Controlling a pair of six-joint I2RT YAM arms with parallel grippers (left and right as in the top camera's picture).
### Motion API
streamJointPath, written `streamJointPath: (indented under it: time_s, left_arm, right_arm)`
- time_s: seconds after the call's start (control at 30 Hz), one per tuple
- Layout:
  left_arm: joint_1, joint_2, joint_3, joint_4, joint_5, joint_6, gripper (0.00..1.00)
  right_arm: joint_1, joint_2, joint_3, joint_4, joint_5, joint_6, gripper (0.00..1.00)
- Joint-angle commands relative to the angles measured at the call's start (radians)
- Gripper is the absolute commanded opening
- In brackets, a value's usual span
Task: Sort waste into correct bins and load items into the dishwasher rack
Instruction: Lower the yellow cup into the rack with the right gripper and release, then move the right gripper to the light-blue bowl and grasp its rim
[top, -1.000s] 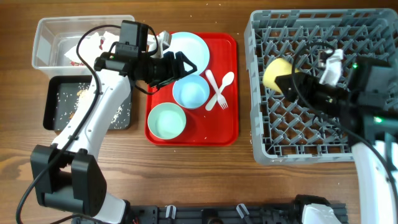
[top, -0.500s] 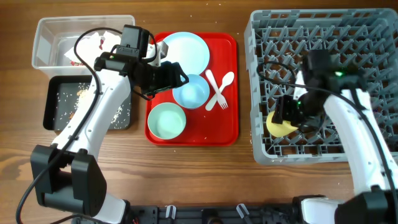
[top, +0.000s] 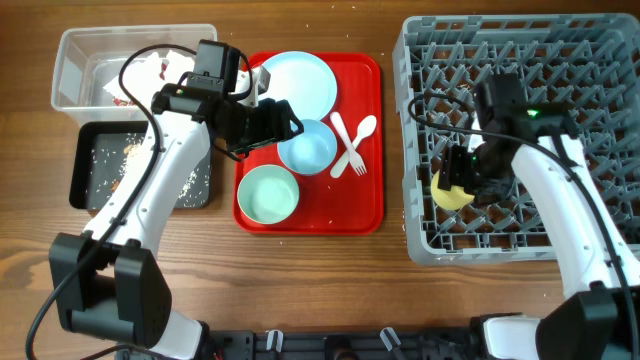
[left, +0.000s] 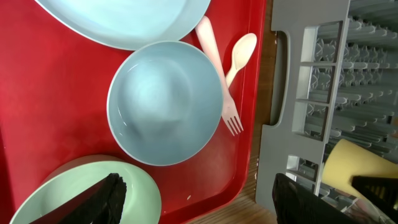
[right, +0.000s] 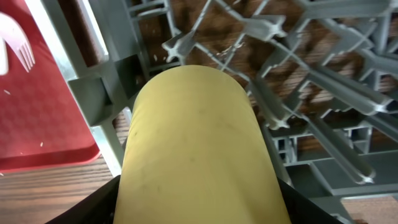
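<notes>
1. Right gripper (top: 462, 182): your fingers are clamped on either side of the small yellow cup (right: 199, 143). It is held low over the left part of the large square grey plastic peg rack (top: 415, 245), which fills the bench's right edge. Whether the cup already rests on the pegs cannot be told.

2. Left gripper (left: 205, 199): your fingers are spread wide and hold nothing. They hang above the left rim of the pale blue bowl (left: 165, 102).

3. Flat red tray (top: 372, 215), mid-bench, carries:
- that pale blue bowl;
- a pale green bowl (top: 268, 194) toward the near edge;
- a pale blue round plate (top: 300, 78) toward the far edge;
- a white plastic fork (left: 214, 62) and white plastic spoon (left: 244, 48), crossed just beside the blue bowl.

4. Clear plastic rectangular tub (top: 70, 45), far-left corner: holds the crumpled white paper napkin with reddish stains (top: 150, 72).

5. Shallow black rectangular tray (top: 80, 140), left edge, just nearer than the tub: holds the whitish food scraps (top: 130, 150).

6. Progress, as judged: waste sorting looks done. Rack loading is at its first item, the cup, not yet released. You have five pieces left on the red tray: two bowls, the plate, the fork and the spoon.
</notes>
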Motion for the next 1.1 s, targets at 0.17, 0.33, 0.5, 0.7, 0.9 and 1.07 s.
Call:
streamJointPath:
  time_s: [0.17,0.33,0.5,0.7,0.9,1.07]
  left_arm:
    - [0.003,-0.02,0.011,0.001,-0.01,0.023,0.78]
    - [0.003,-0.02,0.011,0.005,-0.014,0.023,0.78]
    - [0.003,-0.02,0.011,0.011,-0.014,0.023,0.78]
    - [0.003,-0.02,0.011,0.016,-0.073,0.024,0.79]
    - [0.012,-0.042,0.042,0.006,-0.082,0.049,0.79]
    - [0.056,-0.144,0.059,-0.005,-0.127,0.069,0.85]
  right_arm:
    - [0.023,0.051,-0.001,0.002,0.016,-0.003,0.71]
    - [0.023,0.051,0.011,0.012,0.012,-0.003,0.95]
    - [0.023,0.049,0.159,-0.05,-0.021,-0.038,0.95]
    - [0.023,0.049,0.37,0.005,-0.427,-0.175,0.99]
    - [0.051,0.06,0.373,0.271,-0.535,0.008,0.99]
    - [0.259,0.089,0.373,0.342,-0.247,0.122,0.91]
